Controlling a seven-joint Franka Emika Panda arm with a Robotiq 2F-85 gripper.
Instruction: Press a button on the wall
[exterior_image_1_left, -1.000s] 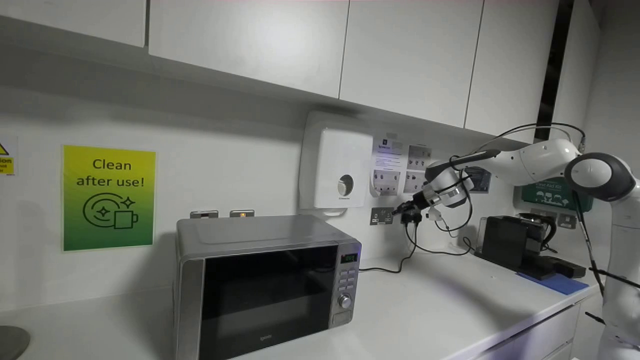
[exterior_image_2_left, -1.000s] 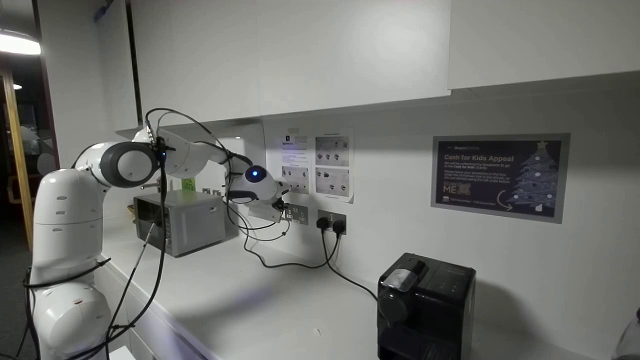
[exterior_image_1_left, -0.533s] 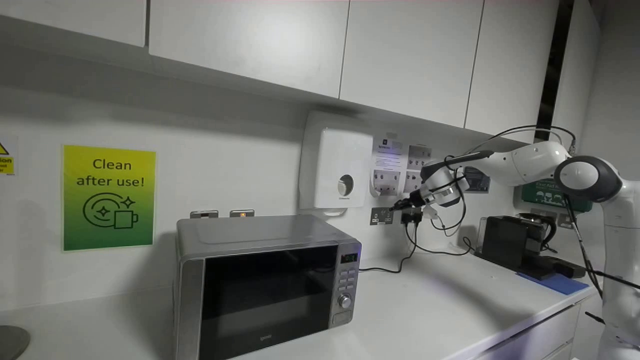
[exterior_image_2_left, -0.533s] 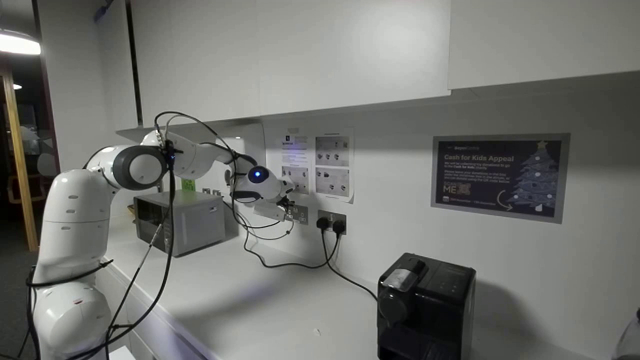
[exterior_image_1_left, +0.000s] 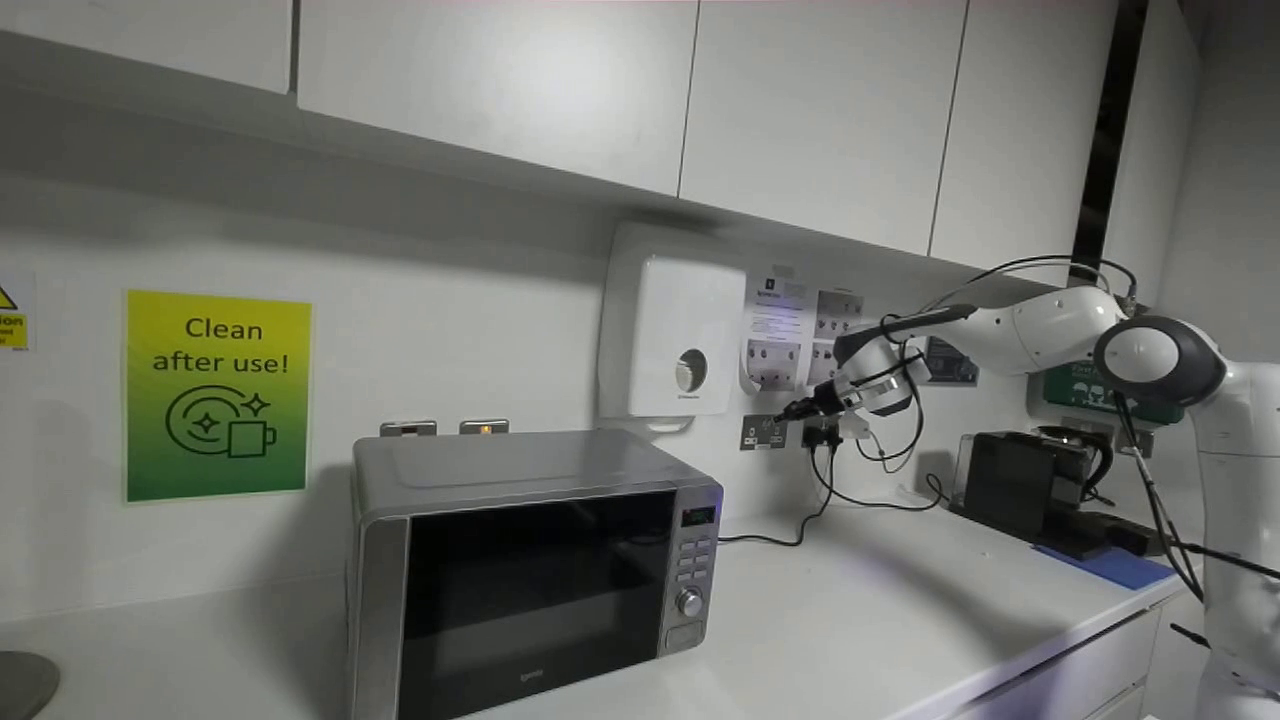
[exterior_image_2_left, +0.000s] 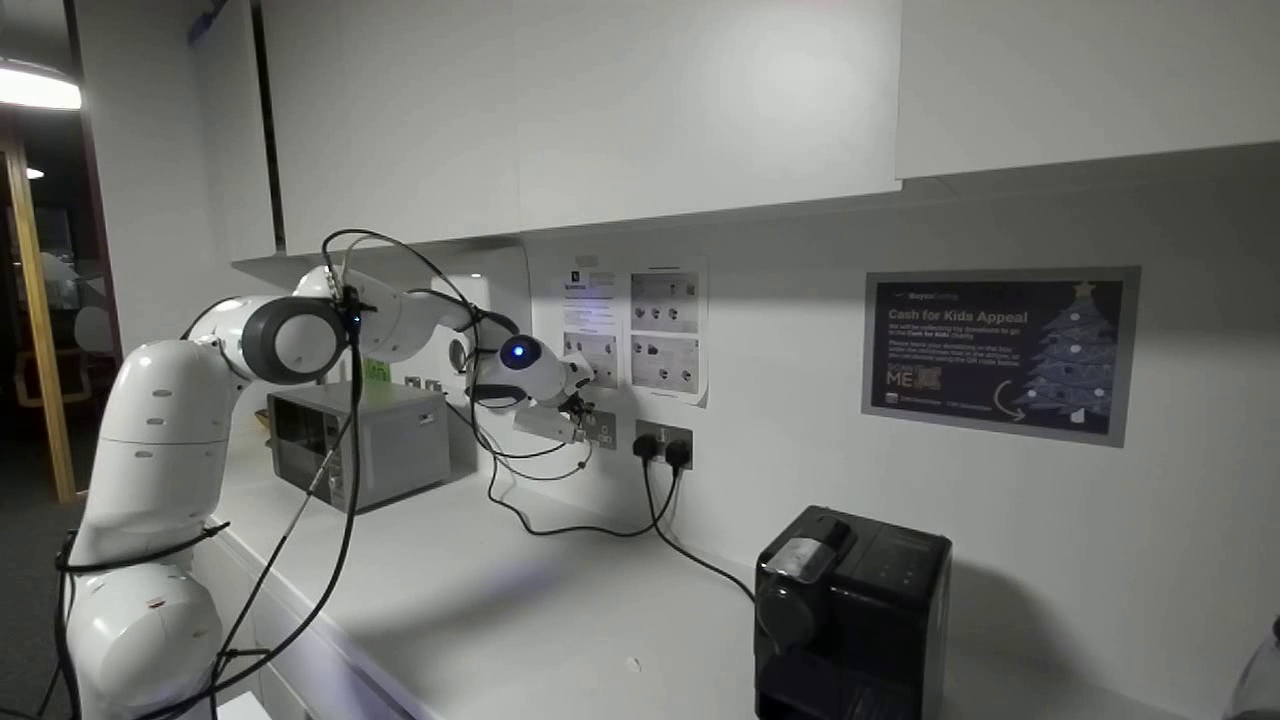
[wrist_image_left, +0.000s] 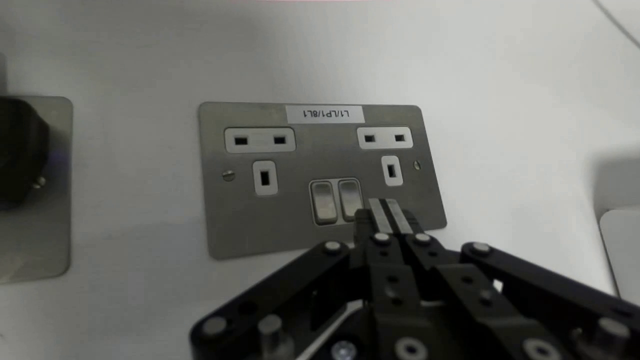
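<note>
The white wall (wrist_image_left: 150, 60) shows in all views, also in the exterior views (exterior_image_1_left: 460, 350) (exterior_image_2_left: 780, 430). It bears a grey double socket plate (wrist_image_left: 240, 220), seen in both exterior views (exterior_image_1_left: 763, 432) (exterior_image_2_left: 604, 430). In the wrist view its label stands upside down, and two metal rocker buttons (wrist_image_left: 324, 202) (wrist_image_left: 351, 199) sit side by side between the sockets. My gripper (wrist_image_left: 385, 201) is shut, with nothing seen between its fingers. Its tips appear just right of the right-hand button and partly cover its edge. Contact with the plate cannot be told. The gripper also shows in both exterior views (exterior_image_1_left: 782, 414) (exterior_image_2_left: 588, 408).
A second plate holds two black plugs (exterior_image_2_left: 646, 447), with cables hanging to the counter (exterior_image_2_left: 560, 600). A white dispenser box (exterior_image_1_left: 670, 320) is mounted beside the socket. A microwave (exterior_image_1_left: 540, 590) and a black coffee machine (exterior_image_2_left: 850, 610) stand on the counter. Cabinets (exterior_image_1_left: 820, 120) overhang the arm.
The arm has reached further toward the socket plate: leftward in one exterior picture, rightward in the opposite one. The gripper tips have kept about the same height and now overlap the plate. The gripper looks unchanged.
</note>
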